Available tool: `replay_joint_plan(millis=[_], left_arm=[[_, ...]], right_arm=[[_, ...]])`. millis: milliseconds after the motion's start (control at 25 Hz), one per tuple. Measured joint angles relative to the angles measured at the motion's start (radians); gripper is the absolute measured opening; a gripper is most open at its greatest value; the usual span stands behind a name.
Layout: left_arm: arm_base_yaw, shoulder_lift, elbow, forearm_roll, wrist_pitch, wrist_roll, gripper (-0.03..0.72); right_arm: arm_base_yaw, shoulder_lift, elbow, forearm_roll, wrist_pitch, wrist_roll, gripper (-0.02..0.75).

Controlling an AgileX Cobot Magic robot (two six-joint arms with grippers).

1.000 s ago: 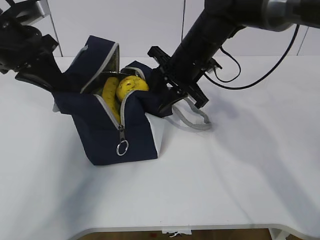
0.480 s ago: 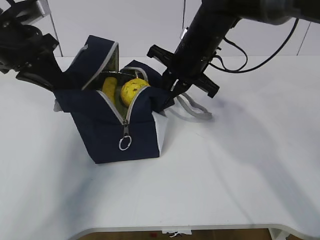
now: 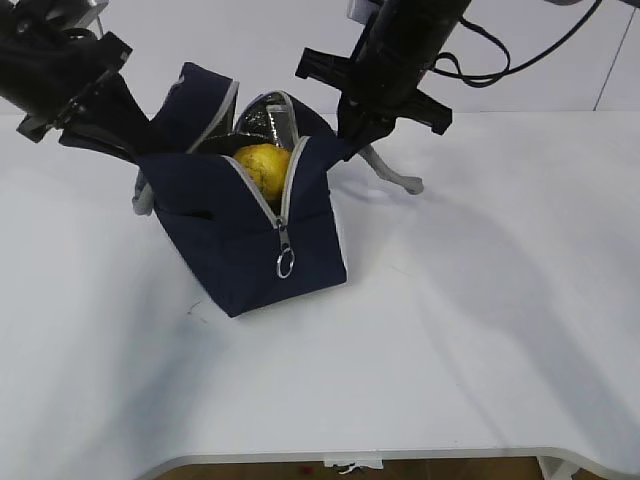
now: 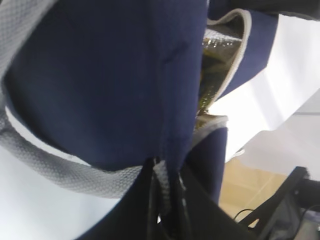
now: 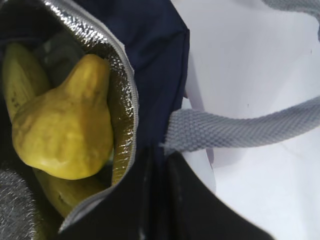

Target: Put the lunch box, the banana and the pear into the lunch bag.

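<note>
The navy lunch bag [image 3: 250, 240] hangs tilted between both arms, its zipper open and its ring pull [image 3: 285, 265] dangling. The yellow pear [image 3: 262, 165] shows in the mouth. In the right wrist view the pear [image 5: 65, 130] lies on the banana [image 5: 17, 75] against the silver lining [image 5: 120, 125]. My right gripper [image 5: 157, 175] is shut on the bag's navy edge [image 5: 160, 45] beside a grey handle [image 5: 250, 130]; it shows at the bag's right end [image 3: 345, 140]. My left gripper [image 4: 162, 200] is shut on the bag's trim, at the left end [image 3: 128, 135]. The lunch box is hidden.
The white table [image 3: 480, 330] stretches in front of and to the right of the bag. A grey handle loop [image 3: 395, 178] trails on the table behind the right gripper. A white wall stands behind.
The right gripper has shut on the bag's right edge. Both arms have risen and the bag has moved up and to the right, its mouth narrower, hiding the banana in the exterior view.
</note>
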Motion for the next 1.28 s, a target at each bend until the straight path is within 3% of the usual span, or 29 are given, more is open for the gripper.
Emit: replay_joint_plan(millis=[1000, 1200, 1240, 1280], left_arm=[[0.0, 0.0, 0.0, -0.044, -0.004, -0.006, 0.013], [0.0, 0.0, 0.0, -0.088, -0.004, -0.01, 0.013], [0.0, 0.0, 0.0, -0.185, -0.004, -0.01, 0.013], [0.0, 0.0, 0.0, -0.192, -0.004, -0.01, 0.013]], right_arm=[[0.055, -0.08, -0.059, -0.059, 0.008, -0.362, 0.041], [0.055, -0.099, -0.059, -0.031, -0.009, -0.389, 0.041], [0.055, -0.104, -0.059, -0.029, -0.014, -0.392, 0.041], [0.055, -0.108, -0.059, -0.026, -0.014, -0.393, 0.041]])
